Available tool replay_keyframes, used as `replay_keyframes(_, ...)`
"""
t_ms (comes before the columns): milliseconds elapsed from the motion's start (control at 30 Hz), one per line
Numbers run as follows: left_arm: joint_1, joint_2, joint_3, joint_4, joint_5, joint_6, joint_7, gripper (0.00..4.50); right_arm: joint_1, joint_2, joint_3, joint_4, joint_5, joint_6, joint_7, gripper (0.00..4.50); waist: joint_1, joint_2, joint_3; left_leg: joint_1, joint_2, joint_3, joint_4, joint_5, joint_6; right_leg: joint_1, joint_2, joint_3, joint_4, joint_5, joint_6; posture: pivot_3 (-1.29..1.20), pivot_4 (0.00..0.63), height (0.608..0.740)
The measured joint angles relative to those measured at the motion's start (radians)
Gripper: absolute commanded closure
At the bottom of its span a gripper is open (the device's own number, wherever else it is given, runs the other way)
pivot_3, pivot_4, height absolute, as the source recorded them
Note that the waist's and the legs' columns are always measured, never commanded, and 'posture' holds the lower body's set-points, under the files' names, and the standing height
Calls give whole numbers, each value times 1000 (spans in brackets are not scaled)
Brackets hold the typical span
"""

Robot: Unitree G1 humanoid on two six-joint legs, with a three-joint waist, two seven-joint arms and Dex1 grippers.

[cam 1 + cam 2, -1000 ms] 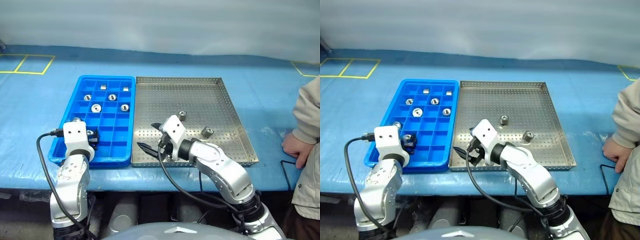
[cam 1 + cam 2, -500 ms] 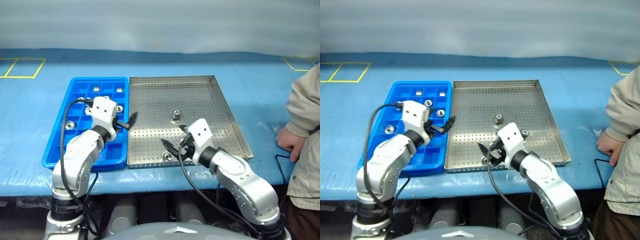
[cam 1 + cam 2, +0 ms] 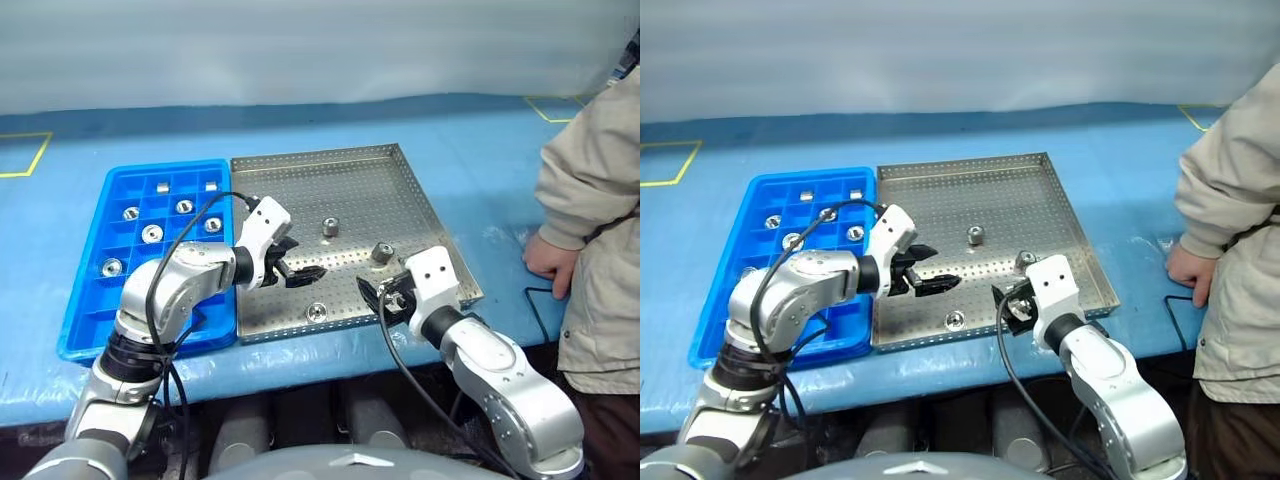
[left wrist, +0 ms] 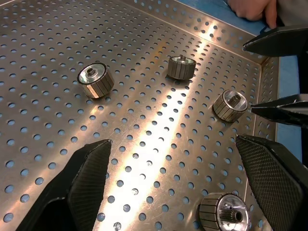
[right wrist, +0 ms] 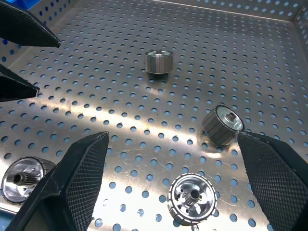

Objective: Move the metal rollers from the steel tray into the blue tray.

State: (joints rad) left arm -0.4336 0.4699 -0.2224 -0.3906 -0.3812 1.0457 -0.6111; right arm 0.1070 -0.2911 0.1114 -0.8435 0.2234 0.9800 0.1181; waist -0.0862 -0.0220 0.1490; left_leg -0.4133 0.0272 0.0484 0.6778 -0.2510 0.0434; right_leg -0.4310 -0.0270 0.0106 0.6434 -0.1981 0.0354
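The steel tray [image 3: 400,180] lies in the middle of the blue table. Rollers [image 3: 330,227] [image 3: 381,252] [image 3: 316,312] stand on its perforated floor; the right wrist view shows a further roller [image 5: 191,198] close to the fingers. To its left the blue tray [image 3: 85,320] holds several rollers [image 3: 152,233] in its compartments. My left gripper [image 3: 300,262] hangs open over the tray's near left part, with nothing between its fingers [image 4: 89,168]. My right gripper [image 3: 372,295] is open and empty over the near right part, facing the left one.
A person in a beige jacket [image 3: 590,190] stands at the right, one hand [image 3: 545,262] resting on the table beside the steel tray. Yellow markings [image 3: 20,155] show on the table at the far left.
The camera has turned right. My left gripper swung from over the blue tray to over the steel tray. My right gripper shifted right along the tray's near side.
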Motion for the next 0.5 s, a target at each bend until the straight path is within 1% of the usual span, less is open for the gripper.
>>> replay_keyframes(100, 53, -1, -33, 0, 81, -203, 18, 15, -34, 58, -22, 41, -29, 31, -66, 0, -3, 0, 0, 0, 0, 1, 0, 0, 0, 0, -2, 2, 0, 0, 0, -183, 150, 740)
replay_keyframes(200, 114, -62, -32, 0, 117, -334, 61, 15, -109, 139, -66, 122, -60, 41, -133, 0, 0, 0, 0, 0, 0, 2, 0, 0, 0, -1, -5, 2, 0, 0, 0, -162, 150, 740)
replay_keyframes(367, 204, -126, -49, -6, 163, -431, 120, 15, -227, 256, -89, 283, -102, 48, -220, 0, 3, 1, 0, -1, 0, 2, -2, 0, 0, -2, -6, 2, 0, 1, 0, -133, 150, 740)
replay_keyframes(433, 239, -143, -63, -15, 168, -450, 131, 15, -255, 282, -93, 344, -114, 43, -241, 0, 4, 1, 0, -1, -1, 2, -2, 0, 0, -2, -2, 2, 0, 1, -1, -120, 150, 740)
replay_keyframes(500, 276, -155, -63, -38, 166, -466, 133, 15, -288, 304, -107, 406, -124, 28, -257, 0, 5, 1, 0, -2, -1, 3, -2, 0, 1, -3, -2, 2, 0, 2, -2, -106, 150, 740)
